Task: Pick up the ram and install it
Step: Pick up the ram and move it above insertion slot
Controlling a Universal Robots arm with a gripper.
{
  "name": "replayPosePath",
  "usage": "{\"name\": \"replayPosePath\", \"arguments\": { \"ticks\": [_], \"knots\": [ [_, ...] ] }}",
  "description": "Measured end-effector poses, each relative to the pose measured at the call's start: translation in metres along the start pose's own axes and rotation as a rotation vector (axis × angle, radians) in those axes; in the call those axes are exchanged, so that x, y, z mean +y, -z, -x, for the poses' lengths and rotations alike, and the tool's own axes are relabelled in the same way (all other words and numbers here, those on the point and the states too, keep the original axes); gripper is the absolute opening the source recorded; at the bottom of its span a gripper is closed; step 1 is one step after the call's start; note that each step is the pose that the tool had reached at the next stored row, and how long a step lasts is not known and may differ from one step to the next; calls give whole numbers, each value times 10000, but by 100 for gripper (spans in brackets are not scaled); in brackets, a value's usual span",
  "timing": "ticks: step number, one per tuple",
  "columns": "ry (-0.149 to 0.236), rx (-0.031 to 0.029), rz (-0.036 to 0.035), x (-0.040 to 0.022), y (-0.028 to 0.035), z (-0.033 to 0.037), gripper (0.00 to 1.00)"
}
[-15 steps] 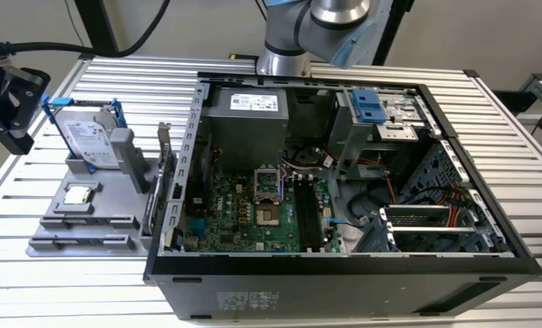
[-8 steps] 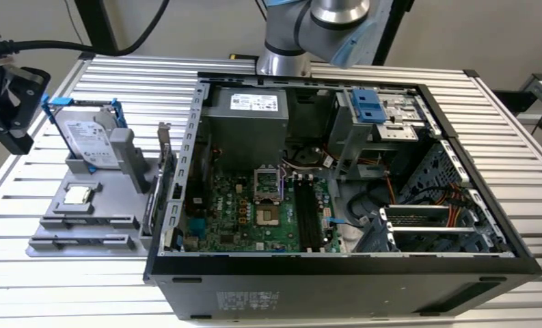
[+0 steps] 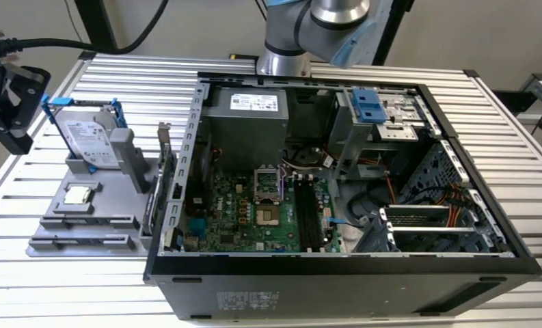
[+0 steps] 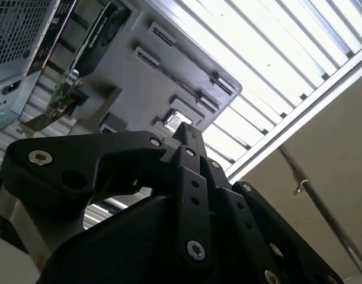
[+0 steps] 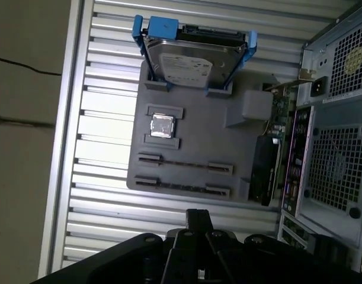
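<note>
1 upright card (image 5: 263, 171) stands between ram (image 5: 182, 185), on tray (image 5: 198, 124), and case (image 3: 344, 277); gripper (image 5: 198, 216) nearby.

thin dark ram (image 5: 183, 163) edge-on in tray (image 5: 198, 136)

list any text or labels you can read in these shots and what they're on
Nothing can be read; every print is too small or blurred:
white label on the power supply: unreadable
label on the hard drive: unreadable
sticker on the case outer wall: unreadable
</note>
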State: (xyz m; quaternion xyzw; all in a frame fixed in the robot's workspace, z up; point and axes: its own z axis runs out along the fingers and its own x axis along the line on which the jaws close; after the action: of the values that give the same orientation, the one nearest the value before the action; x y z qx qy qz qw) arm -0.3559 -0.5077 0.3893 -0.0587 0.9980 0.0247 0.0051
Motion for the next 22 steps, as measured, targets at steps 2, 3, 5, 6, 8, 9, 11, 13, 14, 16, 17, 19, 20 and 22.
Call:
{"name": "replayPosePath", "arguments": {
  "ticks": [2, 3, 5, 6, 8, 9, 11, 13, 14, 16, 17, 19, 20, 22],
  "knots": [
    [78, 4, 1, 0, 0, 0, 0],
    [115, 6, 1, 0, 0, 0, 0],
    [188, 10, 1, 0, 1, 0, 0],
    [227, 12, 3, 0, 0, 0, 0],
    [299, 15, 4, 0, 0, 0, 0],
    [335, 16, 4, 0, 0, 0, 0],
    [407, 20, 5, 0, 0, 0, 0],
    [479, 23, 6, 0, 0, 0, 0],
    [515, 26, 6, 0, 1, 0, 0],
    [584, 29, 7, 0, 1, 0, 0],
    [620, 31, 8, 0, 1, 0, 0],
    [691, 34, 9, 0, 0, 0, 0],
    [726, 36, 9, 0, 0, 0, 0],
    [798, 39, 10, 0, 0, 0, 0]
  ]
}}
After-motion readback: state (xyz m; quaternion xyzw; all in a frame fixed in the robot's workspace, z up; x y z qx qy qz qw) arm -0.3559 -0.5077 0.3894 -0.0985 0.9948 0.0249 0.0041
